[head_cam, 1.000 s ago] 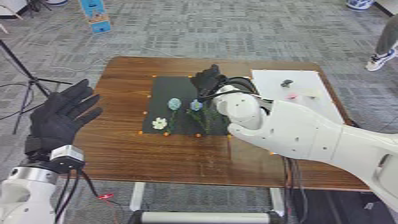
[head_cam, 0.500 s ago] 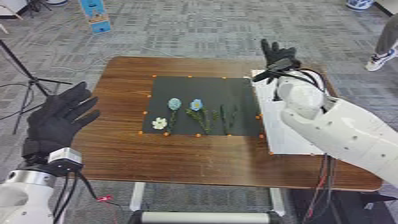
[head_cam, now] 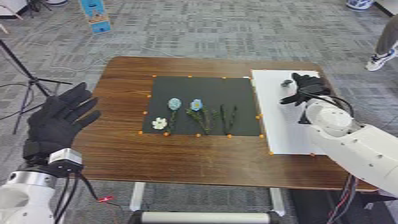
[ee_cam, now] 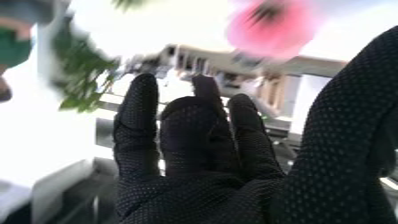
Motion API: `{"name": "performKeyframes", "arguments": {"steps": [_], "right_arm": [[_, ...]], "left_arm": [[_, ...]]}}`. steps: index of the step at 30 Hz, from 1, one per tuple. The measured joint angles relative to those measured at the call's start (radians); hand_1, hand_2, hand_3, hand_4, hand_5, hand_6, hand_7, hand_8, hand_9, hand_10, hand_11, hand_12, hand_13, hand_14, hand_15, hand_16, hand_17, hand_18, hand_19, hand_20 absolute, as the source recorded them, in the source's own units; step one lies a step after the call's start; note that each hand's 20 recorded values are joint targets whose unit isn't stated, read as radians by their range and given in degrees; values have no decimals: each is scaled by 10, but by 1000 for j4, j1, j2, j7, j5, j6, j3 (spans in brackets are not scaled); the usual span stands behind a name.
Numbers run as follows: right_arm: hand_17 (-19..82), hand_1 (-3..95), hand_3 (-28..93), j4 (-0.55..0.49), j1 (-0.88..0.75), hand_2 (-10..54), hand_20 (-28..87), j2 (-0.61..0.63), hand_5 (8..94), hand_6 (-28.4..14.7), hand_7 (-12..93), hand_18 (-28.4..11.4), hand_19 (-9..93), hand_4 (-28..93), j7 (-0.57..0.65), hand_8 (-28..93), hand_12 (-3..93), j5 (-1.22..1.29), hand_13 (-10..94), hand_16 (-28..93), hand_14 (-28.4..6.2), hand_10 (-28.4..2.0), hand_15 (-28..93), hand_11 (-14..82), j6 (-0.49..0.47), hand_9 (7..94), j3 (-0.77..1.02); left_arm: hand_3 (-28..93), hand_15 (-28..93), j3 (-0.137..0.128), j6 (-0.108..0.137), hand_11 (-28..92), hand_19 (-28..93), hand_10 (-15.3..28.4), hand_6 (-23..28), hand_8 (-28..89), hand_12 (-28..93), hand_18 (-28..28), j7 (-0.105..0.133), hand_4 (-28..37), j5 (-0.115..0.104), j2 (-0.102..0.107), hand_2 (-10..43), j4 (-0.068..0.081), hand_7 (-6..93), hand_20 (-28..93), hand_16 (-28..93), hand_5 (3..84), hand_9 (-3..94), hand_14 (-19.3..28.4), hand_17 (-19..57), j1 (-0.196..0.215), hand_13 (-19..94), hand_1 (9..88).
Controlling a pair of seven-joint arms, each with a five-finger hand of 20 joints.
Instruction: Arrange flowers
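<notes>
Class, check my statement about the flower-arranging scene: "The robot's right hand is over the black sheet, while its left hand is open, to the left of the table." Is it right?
Not quite: the sheet is wrong. The head view shows the right hand over the white sheet. The left hand is indeed open, to the left of the table.

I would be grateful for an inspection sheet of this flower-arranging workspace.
Surface: brown wooden table bearing a flat black sheet and a white sheet.
Job's things: oval pale-blue flower, blue flower, small white flower and thin green stems on black; pink flower near the right hand.
Clutter: small orange markers edging the black sheet.
Hands: both black-gloved, fingers open; right over white, left hand beside the table.
Cables: black cables at both wrists.
Surroundings: grey carpet, black tripod.
</notes>
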Motion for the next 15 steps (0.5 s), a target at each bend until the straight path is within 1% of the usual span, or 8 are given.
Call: {"name": "performKeyframes", "arguments": {"steps": [2, 3, 4, 5, 6, 7, 12, 15], "right_arm": [[230, 670, -282, 4, -6, -94, 542, 1, 391, -31, 76, -155, 716, -99, -58, -48, 190, 32, 574, 357, -86, -66, 908, 81, -1, 485, 3], [245, 652, -173, 5, -8, -95, 525, 1, 414, -27, 130, -174, 738, -74, -76, -75, 175, 34, 597, 346, -90, -72, 909, 114, -5, 487, 5], [256, 610, 62, 5, -9, -95, 505, 1, 423, -28, 168, -190, 754, -169, -83, -96, 162, 33, 614, 335, -93, -77, 907, 143, -10, 497, 5], [262, 491, 422, 5, -9, -95, 493, 1, 437, -28, 194, -203, 769, -255, -82, -112, 158, 28, 626, 330, -96, -81, 906, 178, -17, 517, 5], [263, 401, 606, 4, -9, -95, 492, 1, 442, -28, 200, -206, 771, -273, -78, -115, 159, 19, 628, 332, -97, -82, 905, 187, -26, 521, 5], [263, 341, 712, 2, -9, -95, 493, 1, 444, -29, 201, -207, 772, -280, -73, -117, 160, 8, 629, 333, -99, -85, 905, 184, -35, 517, 5], [261, 287, 827, -8, 1, -95, 497, 6, 450, -26, 213, -209, 774, -283, -49, -114, 168, -9, 622, 337, -101, -92, 903, 180, -102, 506, -3], [254, 286, 835, -9, 14, -95, 503, 12, 442, -24, 218, -213, 777, -283, -25, -115, 181, -25, 606, 338, -105, -103, 900, 188, -135, 482, -25]], "left_arm": [[722, 265, 0, 0, 205, 436, 116, 39, -93, 182, 220, 0, -283, 0, 0, -54, 0, 197, 117, 37, 342, 266, 133, -101, 1, 215, 192], [722, 264, 0, 0, 206, 436, 116, 39, -93, 182, 220, 1, -283, 0, -1, -54, 0, 197, 117, 36, 342, 266, 133, -101, 1, 216, 192], [720, 264, 0, 0, 206, 436, 117, 39, -92, 182, 220, 1, -283, 0, -1, -53, 0, 197, 117, 36, 342, 266, 133, -101, 1, 216, 193], [719, 265, 0, 0, 206, 436, 116, 39, -93, 182, 220, 1, -283, 0, -1, -53, 0, 197, 117, 37, 342, 267, 134, -101, 1, 216, 193], [717, 265, 0, 0, 207, 436, 116, 39, -92, 182, 220, 1, -283, 0, -1, -52, 0, 197, 117, 37, 342, 267, 133, -101, 2, 216, 193], [717, 265, 0, 0, 207, 436, 116, 39, -92, 182, 220, 1, -283, 0, -1, -52, 0, 197, 117, 37, 342, 267, 133, -101, 2, 215, 193], [717, 268, 0, 0, 207, 436, 117, 39, -93, 182, 220, 1, -283, -1, -1, -49, -1, 197, 117, 37, 343, 267, 134, -101, 2, 216, 194], [718, 267, -1, 0, 206, 437, 117, 39, -92, 181, 221, 1, -283, -1, -1, -48, -1, 196, 117, 35, 343, 267, 134, -101, 3, 216, 194]]}}
